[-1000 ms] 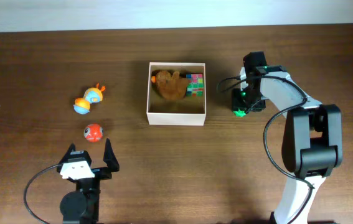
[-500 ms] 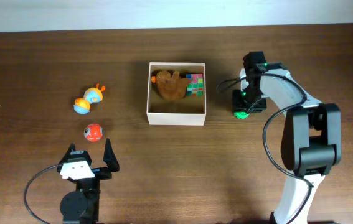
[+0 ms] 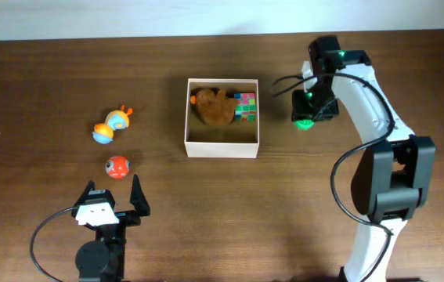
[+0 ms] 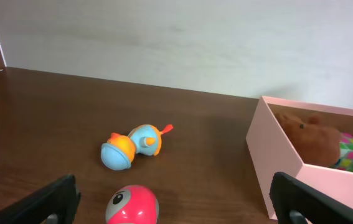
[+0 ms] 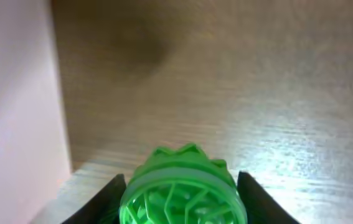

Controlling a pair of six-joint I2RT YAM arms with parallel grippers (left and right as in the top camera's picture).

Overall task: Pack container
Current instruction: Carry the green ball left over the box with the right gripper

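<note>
The container (image 3: 222, 146) is a shallow white box at the table's middle, holding a brown plush (image 3: 214, 107) and a multicoloured cube (image 3: 245, 106). It shows in the left wrist view (image 4: 282, 155) and as a pale wall at the left of the right wrist view (image 5: 14, 112). My right gripper (image 3: 305, 120) is shut on a green lattice ball (image 5: 183, 193), held above the table just right of the box. My left gripper (image 3: 113, 193) is open and empty near the front edge, in front of a red ball toy (image 3: 117, 166).
A blue-and-orange toy (image 3: 110, 125) lies left of the box, also in the left wrist view (image 4: 132, 146). The red ball toy (image 4: 132, 205) sits between my left fingers' line of sight. A white wall runs along the table's far edge.
My right gripper has lifted and moved toward the table's far side with the green ball, staying right of the box. The left arm has not moved.
</note>
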